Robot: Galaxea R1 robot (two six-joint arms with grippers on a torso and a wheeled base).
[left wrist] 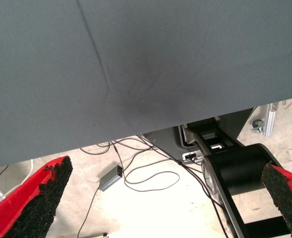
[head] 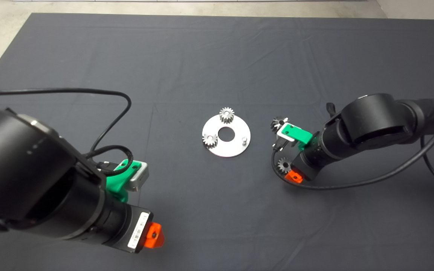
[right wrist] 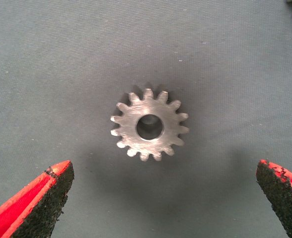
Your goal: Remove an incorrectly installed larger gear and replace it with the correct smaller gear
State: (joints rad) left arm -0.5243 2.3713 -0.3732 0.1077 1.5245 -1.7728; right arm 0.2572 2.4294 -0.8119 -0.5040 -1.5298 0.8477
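Right end effector (right wrist: 163, 198) hangs over the dark mat (head: 217, 56) with its red fingers (right wrist: 34, 198) spread wide, nothing between them. Directly beneath it, flat on the mat, lies the smaller gear (right wrist: 149, 125), silver, fine-toothed, bore facing up, untouched by either pad. In the head view that same gear (head: 284, 164) peeks out just beside the arm's wrist, while the larger gear (head: 277, 122), dark with coarse teeth, sits on the mat at the far side of the end effector, close against its green body. The wrist picture catches only a dark sliver of it in one corner.

Further out from the right end effector, toward the middle of the table, rests a round silver plate (head: 236, 148) with a centre hole. Two small gears (head: 226, 114) sit on it, and one bare peg (head: 244, 140) stands free on the side nearest the end effector.

Across the mat, well apart from all this, the left end effector (left wrist: 161, 198) is held near the table's near edge, fingers (left wrist: 36, 198) spread and holding nothing. Its wrist view alone shows the mat's edge, and beyond it a pale floor with loose cables (left wrist: 151, 176) and the robot's black base (left wrist: 235, 173).
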